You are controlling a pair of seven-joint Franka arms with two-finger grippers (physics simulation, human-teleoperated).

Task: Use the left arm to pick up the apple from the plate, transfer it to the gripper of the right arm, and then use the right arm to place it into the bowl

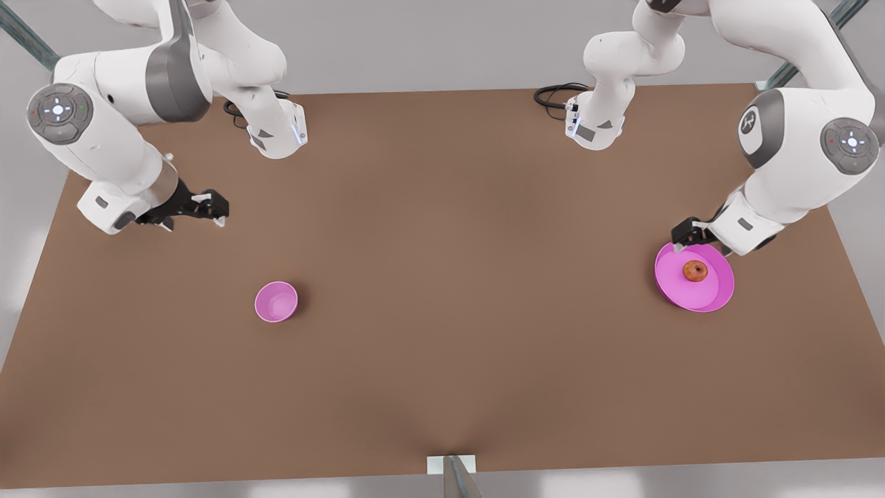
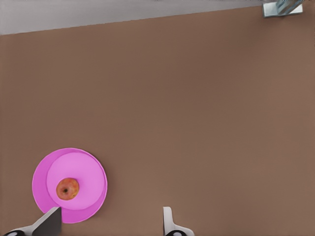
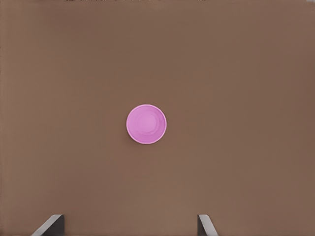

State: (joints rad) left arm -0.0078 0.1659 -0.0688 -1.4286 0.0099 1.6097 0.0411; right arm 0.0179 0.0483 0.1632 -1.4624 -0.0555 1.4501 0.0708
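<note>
1. Left gripper (image 1: 681, 238) is mine, on the front view's right, above the far rim of the plate (image 1: 674, 285). Fingers spread wide, nothing between them; in my left wrist view both fingertips (image 2: 168, 216) stand well apart.
2. Apple (image 1: 695, 270) sits on the plate, roughly mid-dish, not touching the rim. Untouched, so the pick is not yet started.
3. Key relation: the apple is not between my fingers. In the left wrist view the apple (image 2: 67, 189) lies just off one fingertip, outside the gap, with the plate (image 2: 93, 167) mostly to that same side. I judge I need a sideways shift toward the apple to centre it, then a descent.
4. Apple is round, so no long axis to align with; any finger heading should work. Low plate rim looks unlikely to block the fingers.
5. Right gripper (image 1: 207, 207) waits on the front view's left, fingers spread, empty. Its wrist view looks at the bowl (image 3: 146, 124) ahead of the fingers.
6. Bowl (image 1: 276, 301) is empty, well apart from the plate across the table (image 1: 442, 387).
7. Left arm is clearly nearer the apple, right arm nearer the bowl; matches the planned handover.
</note>
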